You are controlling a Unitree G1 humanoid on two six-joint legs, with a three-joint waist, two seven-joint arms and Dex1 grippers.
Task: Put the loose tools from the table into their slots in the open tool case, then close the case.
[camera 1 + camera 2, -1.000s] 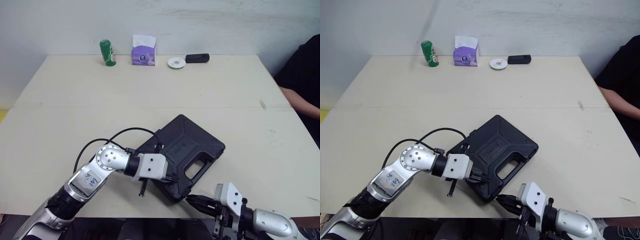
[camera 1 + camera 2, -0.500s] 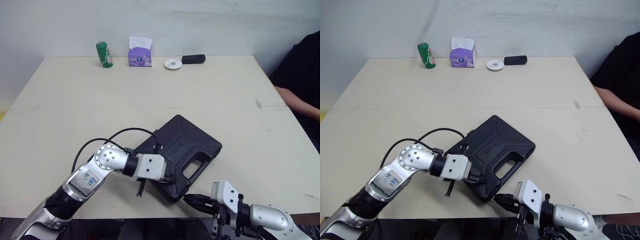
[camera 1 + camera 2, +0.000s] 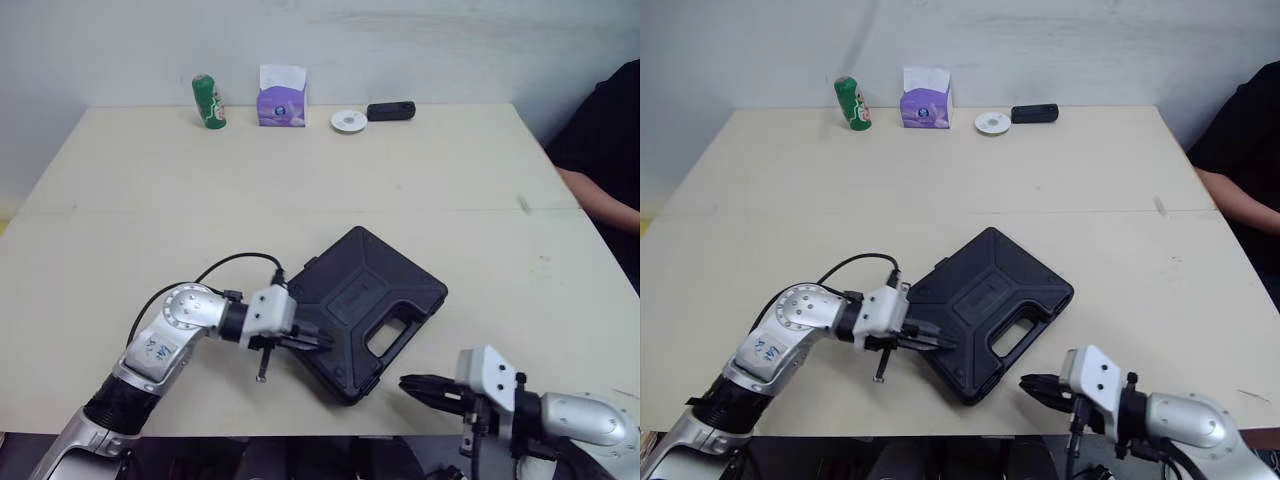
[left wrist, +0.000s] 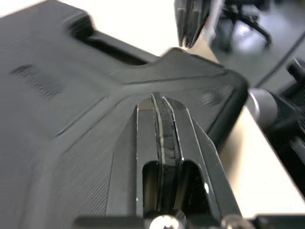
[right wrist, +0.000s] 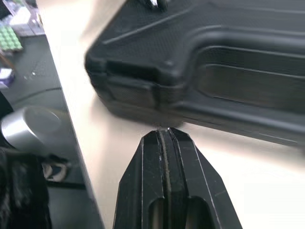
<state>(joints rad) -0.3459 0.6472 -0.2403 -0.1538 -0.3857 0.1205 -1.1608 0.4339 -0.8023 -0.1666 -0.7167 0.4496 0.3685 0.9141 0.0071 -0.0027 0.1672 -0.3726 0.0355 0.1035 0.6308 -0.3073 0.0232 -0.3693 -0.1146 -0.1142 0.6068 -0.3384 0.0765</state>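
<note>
Both arms have drawn back from the tool case over the last second. The right gripper, which was at the case's near corner, now sits apart from it by the table's front edge. The left gripper has slid back toward the case's left side.

Each gripper has its two fingers pressed together and holds nothing. The left one's tips lie over the lid close to its left edge (whether they press on it I cannot tell).

The case lies flat with its lid down, near the front of the table, and I see no loose tools around it.

It looks like stiff moulded plastic with a ribbed, grippy lid. I would expect it to be fairly heavy with tools inside, and likely to skate on the smooth tabletop if shoved from one side only. The handle cut-out is the natural place to grip. For latching, pressing down near the front clasp seems best.

Its long axis runs diagonally, from the near corner away toward the robot's right. The handle edge faces near-right, toward the right gripper.
</note>
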